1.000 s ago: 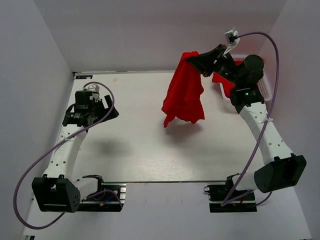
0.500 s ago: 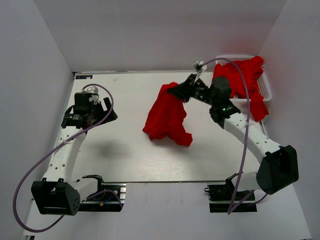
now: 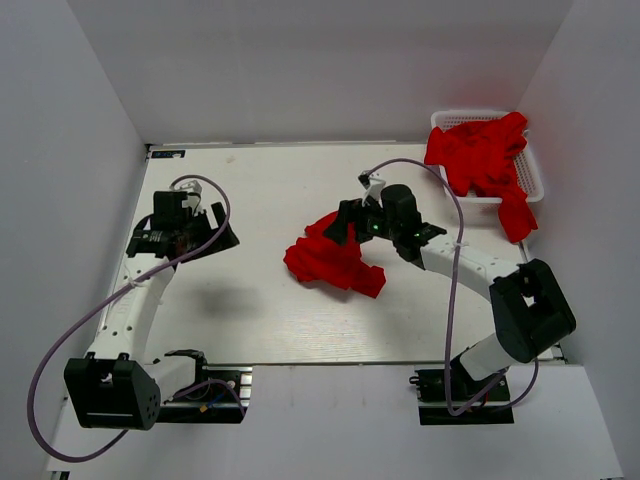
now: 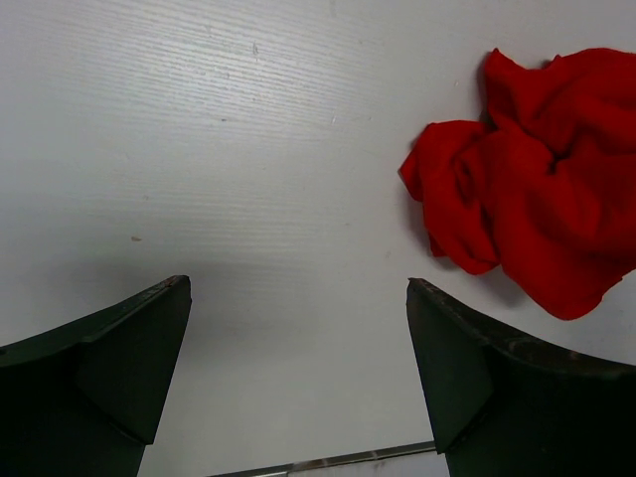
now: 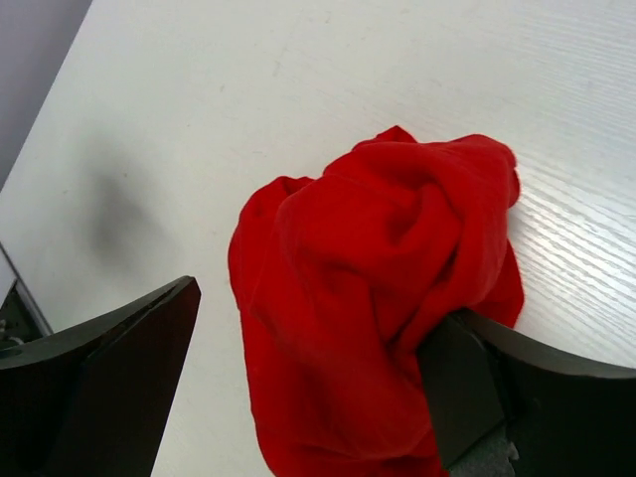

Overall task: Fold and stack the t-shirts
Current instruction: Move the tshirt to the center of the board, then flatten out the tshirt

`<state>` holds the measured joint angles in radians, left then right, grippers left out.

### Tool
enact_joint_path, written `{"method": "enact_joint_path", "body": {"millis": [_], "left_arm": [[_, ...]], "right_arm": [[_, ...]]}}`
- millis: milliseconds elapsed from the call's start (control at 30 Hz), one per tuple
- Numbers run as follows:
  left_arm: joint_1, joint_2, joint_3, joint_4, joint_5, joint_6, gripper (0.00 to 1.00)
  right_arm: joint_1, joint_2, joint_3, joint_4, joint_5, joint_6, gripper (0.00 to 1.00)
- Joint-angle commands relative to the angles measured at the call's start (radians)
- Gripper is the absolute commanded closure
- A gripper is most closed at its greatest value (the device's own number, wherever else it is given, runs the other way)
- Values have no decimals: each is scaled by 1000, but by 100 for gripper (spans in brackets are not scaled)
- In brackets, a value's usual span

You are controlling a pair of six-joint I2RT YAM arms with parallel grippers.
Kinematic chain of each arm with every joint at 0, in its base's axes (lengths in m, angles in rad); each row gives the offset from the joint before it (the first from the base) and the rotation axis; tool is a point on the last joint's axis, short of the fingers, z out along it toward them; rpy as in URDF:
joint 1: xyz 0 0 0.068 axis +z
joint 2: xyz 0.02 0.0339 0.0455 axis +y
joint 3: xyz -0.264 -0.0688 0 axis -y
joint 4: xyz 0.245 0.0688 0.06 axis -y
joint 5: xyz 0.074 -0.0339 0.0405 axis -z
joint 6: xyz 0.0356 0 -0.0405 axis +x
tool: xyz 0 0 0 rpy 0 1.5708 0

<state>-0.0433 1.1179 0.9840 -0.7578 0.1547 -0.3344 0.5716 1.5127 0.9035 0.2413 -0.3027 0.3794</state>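
Seen from above, one crumpled bright red cloth t-shirt (image 3: 333, 262) lies heaped at the centre of the white table (image 3: 250, 310). More red t-shirts (image 3: 480, 155) fill a white plastic lattice basket (image 3: 462, 113) at one o'clock. The right gripper (image 3: 347, 221) sits low over the heap with jaws spread wide and cloth bunched against one finger. The left gripper (image 4: 298, 288) hovers at nine o'clock, wide and empty. Lifting away may snag and drag that cloth.
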Motion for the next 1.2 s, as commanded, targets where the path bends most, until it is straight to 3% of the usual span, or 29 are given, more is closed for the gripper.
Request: {"method": "enact_joint_path", "body": {"millis": [0, 100, 233, 333, 400, 733, 867, 1167], "left_arm": [[-6, -15, -22, 3, 31, -5, 1], [-6, -24, -22, 3, 51, -5, 1], [-6, -6, -33, 44, 81, -5, 1], [-15, 28, -33, 98, 141, -5, 1], [-24, 39, -44, 144, 160, -5, 1], [-168, 282, 18, 201, -7, -71, 1], [-231, 420, 111, 133, -153, -91, 1], [-325, 552, 122, 204, -237, -100, 1]], "right_arm": [[4, -28, 81, -83, 102, -28, 10], [5, -98, 104, -160, 163, -24, 10], [-4, -172, 126, -316, 342, 59, 10], [-6, -229, 127, -460, 560, 108, 10], [-4, -287, 100, -517, 605, 107, 10], [-6, -470, -69, -715, 620, 128, 10], [-4, -516, -133, -698, 593, 156, 10], [-6, -514, -172, -668, 554, 170, 10]]}}
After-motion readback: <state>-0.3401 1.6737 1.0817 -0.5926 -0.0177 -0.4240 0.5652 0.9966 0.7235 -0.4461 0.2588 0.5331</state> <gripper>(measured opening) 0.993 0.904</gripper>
